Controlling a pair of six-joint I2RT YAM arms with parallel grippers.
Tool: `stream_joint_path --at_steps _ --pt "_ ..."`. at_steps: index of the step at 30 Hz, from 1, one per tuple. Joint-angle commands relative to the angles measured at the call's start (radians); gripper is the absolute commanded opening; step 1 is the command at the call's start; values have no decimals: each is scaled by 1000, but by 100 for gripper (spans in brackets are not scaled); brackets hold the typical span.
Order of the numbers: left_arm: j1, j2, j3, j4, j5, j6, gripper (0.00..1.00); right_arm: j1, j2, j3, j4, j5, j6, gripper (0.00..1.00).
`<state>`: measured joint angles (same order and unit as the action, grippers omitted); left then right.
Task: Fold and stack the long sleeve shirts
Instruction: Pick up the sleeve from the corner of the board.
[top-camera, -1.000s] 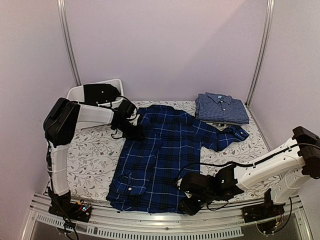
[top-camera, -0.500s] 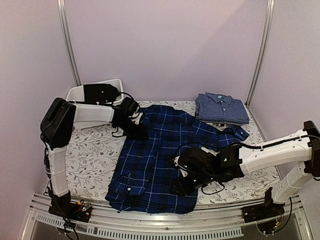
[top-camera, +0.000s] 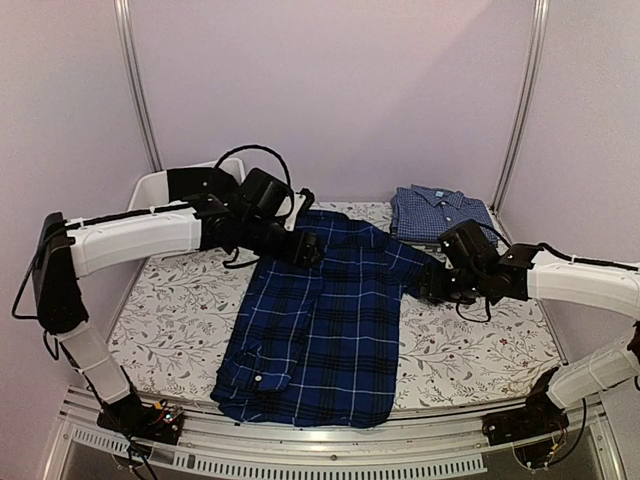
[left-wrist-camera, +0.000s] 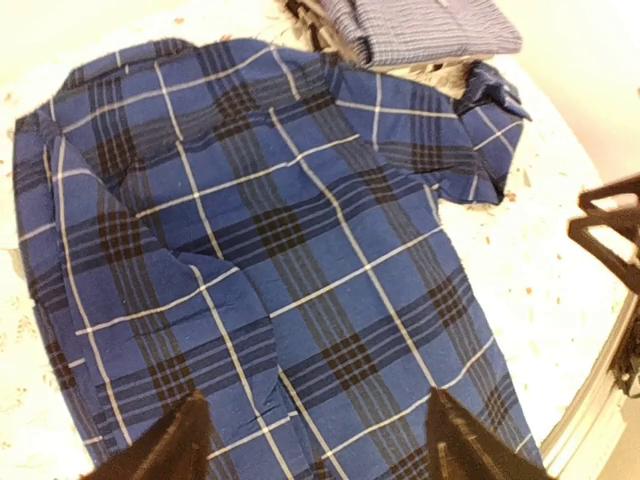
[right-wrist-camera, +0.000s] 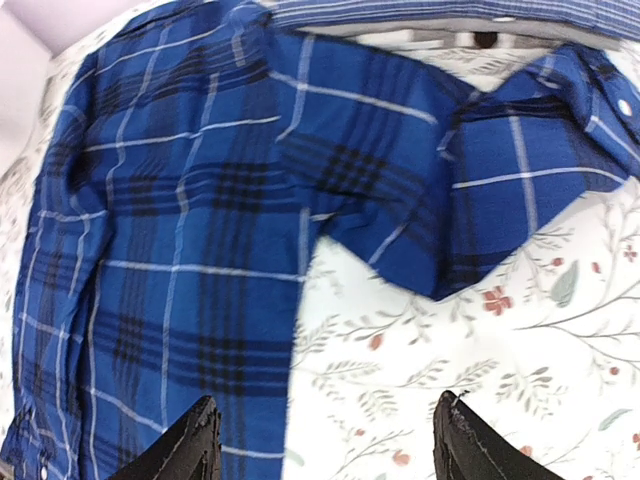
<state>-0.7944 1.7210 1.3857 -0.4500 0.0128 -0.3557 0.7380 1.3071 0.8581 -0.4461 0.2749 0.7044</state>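
Observation:
The navy and royal-blue plaid shirt (top-camera: 320, 320) lies flat, front down, in the middle of the table, collar end to the back. Its right sleeve (top-camera: 445, 268) sticks out bent toward the right. A lighter blue checked shirt (top-camera: 443, 214) sits folded at the back right. My left gripper (top-camera: 308, 250) hovers open over the plaid shirt's upper back (left-wrist-camera: 280, 230), holding nothing. My right gripper (top-camera: 432, 283) is open above the cloth-covered table just in front of that sleeve (right-wrist-camera: 480, 190), its left finger (right-wrist-camera: 185, 448) over the shirt's side edge.
A white bin (top-camera: 155, 186) stands at the back left behind the left arm. A floral tablecloth (top-camera: 170, 300) covers the table. Metal posts rise at both back corners. The front rail (top-camera: 300, 455) runs along the near edge.
Both grippers opened wider. The right arm moved from the shirt's front hem back to the right sleeve. The left arm reached rightward from the left shoulder over the shirt's upper back.

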Motion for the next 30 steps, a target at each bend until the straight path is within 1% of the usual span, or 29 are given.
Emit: stream_joint_path --at_steps 1,2,3,4,7,12,17,23,27,30 --pt "-32 -140 -64 63 -88 -3 88 -161 -27 -58 86 24 -1 71" --pt "-31 -170 -82 81 -81 -3 98 -210 -28 -67 109 14 -9 70" --pt "-31 -199 -99 105 -71 -1 99 -256 -26 -70 131 2 -19 70" --pt "-31 -226 -114 123 -74 -9 100 -320 -18 -72 150 -13 -34 69" --pt "-30 -294 -153 149 -89 -16 100 -445 28 -74 213 -84 -51 69" --pt "-10 -390 -198 166 -153 -44 100 -582 116 -76 323 -178 -42 68" --pt "40 -482 -298 224 -152 -104 100 -684 207 -67 383 -237 -38 68" --pt "56 -535 -316 212 -160 -83 100 -809 323 -54 438 -342 -17 67" --pt "58 -544 -319 198 -157 -75 100 -825 395 -18 474 -399 -1 67" --pt "58 -539 -313 183 -158 -75 100 -825 450 -2 505 -446 17 64"
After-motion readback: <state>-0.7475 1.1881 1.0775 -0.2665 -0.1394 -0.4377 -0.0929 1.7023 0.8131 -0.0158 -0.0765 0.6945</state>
